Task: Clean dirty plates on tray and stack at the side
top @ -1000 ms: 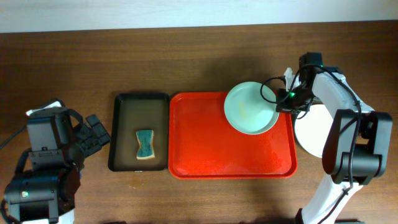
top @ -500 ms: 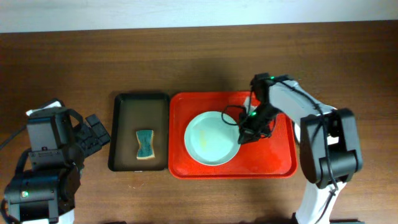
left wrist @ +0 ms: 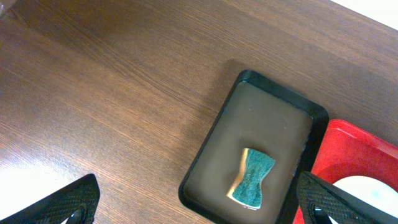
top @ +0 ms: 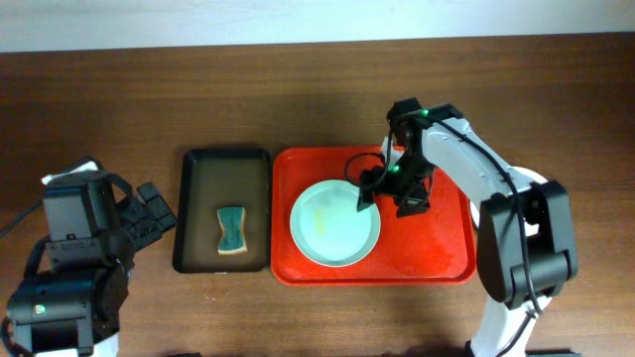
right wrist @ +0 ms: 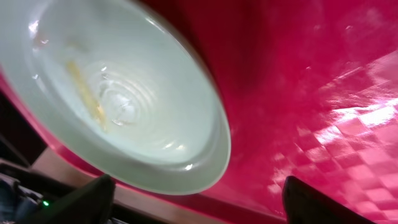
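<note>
Pale green plate [top: 335, 223] down on the red tray [top: 442, 270] — round, shallow, glossy, in the left-centre of the tray, its left edge close to the tray's left rim. Up close from the right wrist: faint concentric rings in the well, a thin yellowish streak just left of those rings, bright highlights along the rim. From overhead, the same smear as a pale yellow patch on the plate's left half. Looks flat on the tray floor, though hard to be sure from these angles.

Right gripper [top: 385, 193] poised at the plate's upper right edge in the overhead frame, jaws spread wide and gripping nothing. In the wrist view, one dark finger [right wrist: 87, 199] in the lower left corner, the other in the lower right, with the plate's near rim and bare red tray between them. Whether a fingertip touches the rim, impossible to tell.

Rest of the red tray bare, checker-textured, shining under the light. Just beside its left edge, a narrower black tray [top: 193, 159] holding a blue-green sponge [top: 231, 230] with a tan edge, pinched at the waist. All on a dark wood table [top: 298, 99].

Far left of the overhead frame, left gripper [top: 151, 208] over bare wood — near the black tray but not touching it, jaws fully apart, holding nothing.
</note>
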`<action>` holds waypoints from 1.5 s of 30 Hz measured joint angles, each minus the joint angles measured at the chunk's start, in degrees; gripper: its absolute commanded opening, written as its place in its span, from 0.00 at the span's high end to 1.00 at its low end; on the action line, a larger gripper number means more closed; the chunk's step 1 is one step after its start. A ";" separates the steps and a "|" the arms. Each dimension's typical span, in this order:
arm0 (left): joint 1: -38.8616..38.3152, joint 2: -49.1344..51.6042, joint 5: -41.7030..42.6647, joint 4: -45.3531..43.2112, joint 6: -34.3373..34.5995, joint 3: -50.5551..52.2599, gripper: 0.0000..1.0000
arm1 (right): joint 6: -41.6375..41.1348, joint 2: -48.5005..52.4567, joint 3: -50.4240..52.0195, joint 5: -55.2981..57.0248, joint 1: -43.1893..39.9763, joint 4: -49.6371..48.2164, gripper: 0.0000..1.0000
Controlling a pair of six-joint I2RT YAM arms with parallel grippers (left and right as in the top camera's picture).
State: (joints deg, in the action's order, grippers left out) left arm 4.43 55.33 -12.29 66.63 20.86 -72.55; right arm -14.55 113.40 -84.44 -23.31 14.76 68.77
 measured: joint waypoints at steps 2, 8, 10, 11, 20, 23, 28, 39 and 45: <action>0.00 0.00 0.00 0.00 0.00 0.00 0.01 | 0.17 -1.25 -0.44 0.81 0.00 -0.02 0.01; 0.00 0.00 0.00 0.00 0.00 0.00 0.01 | 1.53 -1.60 -0.50 3.85 0.00 -3.89 0.50; 0.00 0.00 0.00 0.00 0.00 0.00 0.01 | 1.64 -1.62 0.37 5.11 0.00 -5.25 0.45; 0.00 0.00 -0.02 0.00 0.00 0.00 0.01 | 1.60 -1.62 1.33 5.53 0.00 -6.03 0.45; 0.00 0.00 -0.02 0.00 0.00 0.00 0.01 | 1.70 -1.81 9.77 6.45 2.99 -14.19 0.84; 0.00 0.00 0.00 0.02 0.00 0.00 0.01 | 1.66 -1.81 10.47 6.62 3.50 -14.40 0.80; 0.00 0.00 0.00 0.02 0.00 0.00 0.01 | 1.68 -1.81 10.49 6.82 3.50 -14.64 0.75; 0.00 0.00 0.00 0.07 0.00 0.00 0.01 | 13.00 -2.89 -4.42 10.86 -19.54 -5.51 0.55; 0.00 0.00 0.00 0.04 0.00 0.00 0.01 | 17.99 -2.89 -1.16 13.22 -25.29 -14.51 0.57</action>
State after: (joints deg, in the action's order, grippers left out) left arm 4.43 55.33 -12.29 66.67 20.86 -72.55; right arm 3.44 110.52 -85.60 -10.09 -10.52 54.26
